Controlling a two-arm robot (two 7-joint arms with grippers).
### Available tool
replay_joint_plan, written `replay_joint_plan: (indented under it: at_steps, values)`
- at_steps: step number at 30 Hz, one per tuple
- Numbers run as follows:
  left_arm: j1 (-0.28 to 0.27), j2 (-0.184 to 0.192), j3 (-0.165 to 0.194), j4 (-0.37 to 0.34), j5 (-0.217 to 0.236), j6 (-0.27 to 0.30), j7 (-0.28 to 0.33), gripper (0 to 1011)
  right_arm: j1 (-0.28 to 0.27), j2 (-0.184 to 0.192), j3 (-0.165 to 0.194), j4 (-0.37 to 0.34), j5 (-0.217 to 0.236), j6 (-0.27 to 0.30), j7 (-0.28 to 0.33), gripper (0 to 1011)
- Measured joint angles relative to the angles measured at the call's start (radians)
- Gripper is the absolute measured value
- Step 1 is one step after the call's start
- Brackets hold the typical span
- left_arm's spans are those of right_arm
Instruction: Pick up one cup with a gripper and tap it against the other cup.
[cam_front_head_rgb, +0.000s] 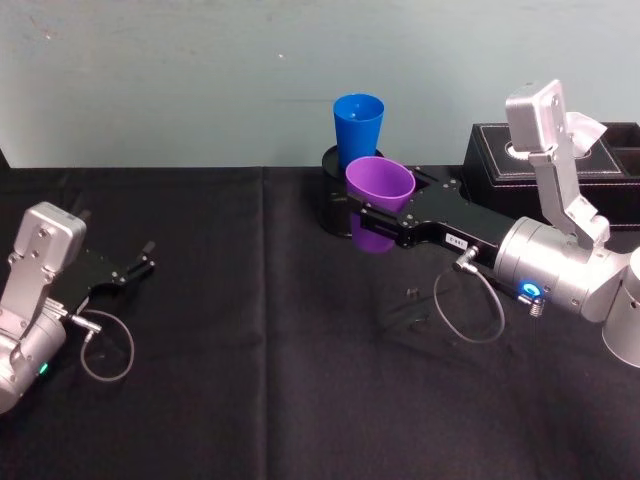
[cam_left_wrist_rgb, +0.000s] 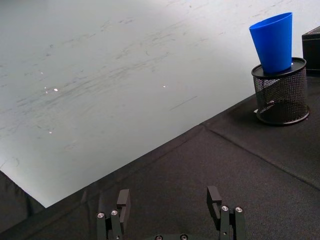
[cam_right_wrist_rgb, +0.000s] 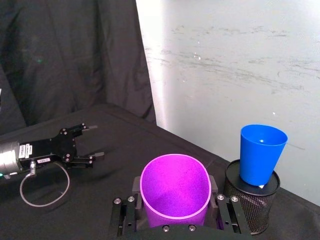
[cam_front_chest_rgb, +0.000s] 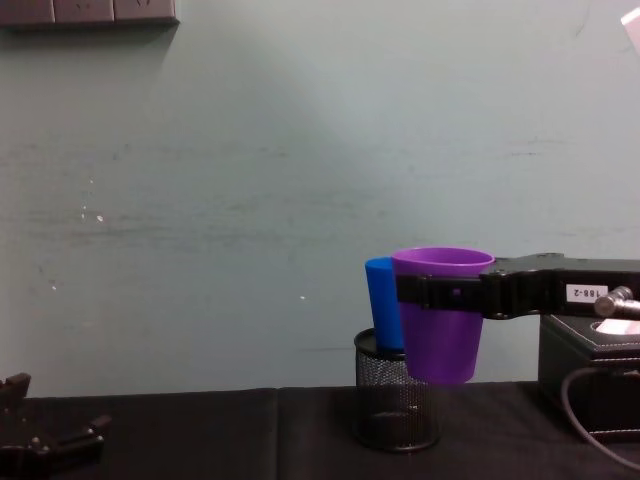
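Right gripper, white label reading "188-2", clamps smooth purple tumbler, raised near black mesh pen holder; blue tumbler stands on top of holder. Left gripper splayed, well left.

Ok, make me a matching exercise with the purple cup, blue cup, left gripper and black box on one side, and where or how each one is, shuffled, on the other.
1. purple cup
2. blue cup
3. left gripper
4. black box

A. standing on top of the mesh holder
B. open, holding nothing
C. at the table's back right
D. clamped in the right gripper

Pairs: 1-D, 2-A, 3-B, 4-C
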Motion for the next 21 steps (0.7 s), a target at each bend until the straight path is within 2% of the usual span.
replay_joint_plan:
  at_steps: [21]
  values:
    - [0.0,0.0,0.0,0.0,0.0,0.0,0.0,1000,-0.001,-0.001,0.001,0.001,-0.001,-0.001,0.001,724]
